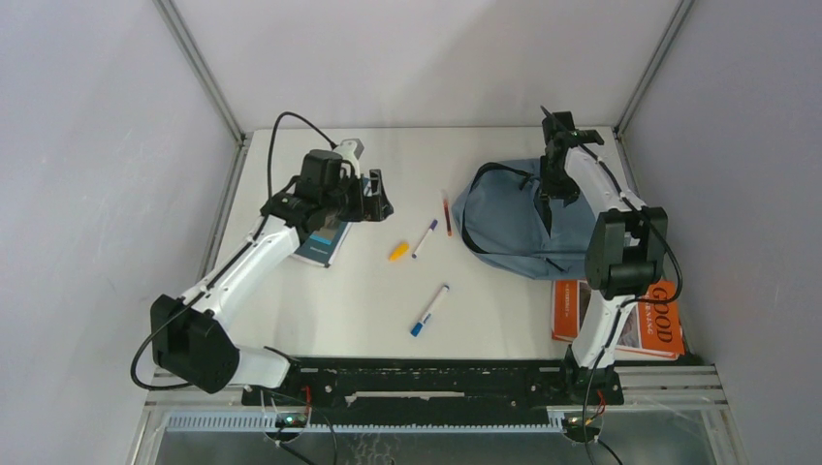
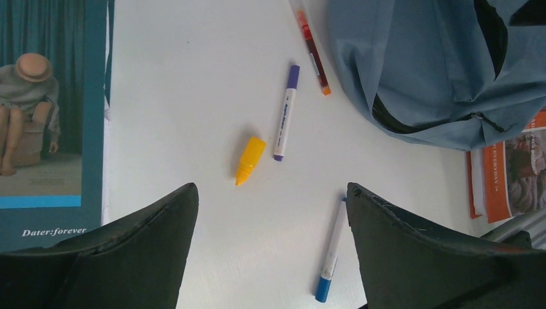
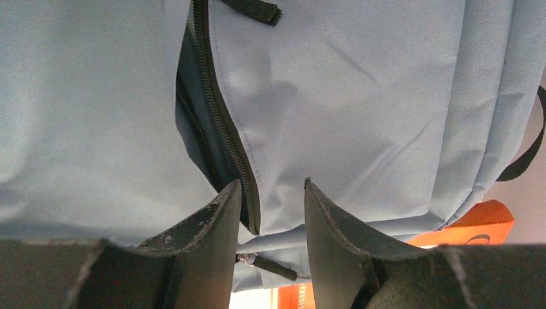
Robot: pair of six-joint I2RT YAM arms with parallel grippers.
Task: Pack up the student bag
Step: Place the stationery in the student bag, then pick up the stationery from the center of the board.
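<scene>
The grey-blue student bag (image 1: 509, 225) lies at the back right of the table, its main zipper (image 3: 219, 109) partly open. It also shows in the left wrist view (image 2: 418, 64). My right gripper (image 1: 550, 194) hangs over the bag's top, and in its own view (image 3: 271, 183) the jaws stand a little apart, astride the open zipper's edge, holding nothing. My left gripper (image 1: 376, 201) hovers at the back left, open and empty (image 2: 271, 188), above bare table. A teal book (image 1: 323, 242) lies under the left arm.
On the table lie a yellow cap-like piece (image 2: 250, 159), a purple marker (image 2: 285, 113), a red-orange pen (image 2: 312, 48) beside the bag, and a blue marker (image 2: 331, 251). An orange book (image 1: 620, 315) lies at the front right, by the bag's bottom.
</scene>
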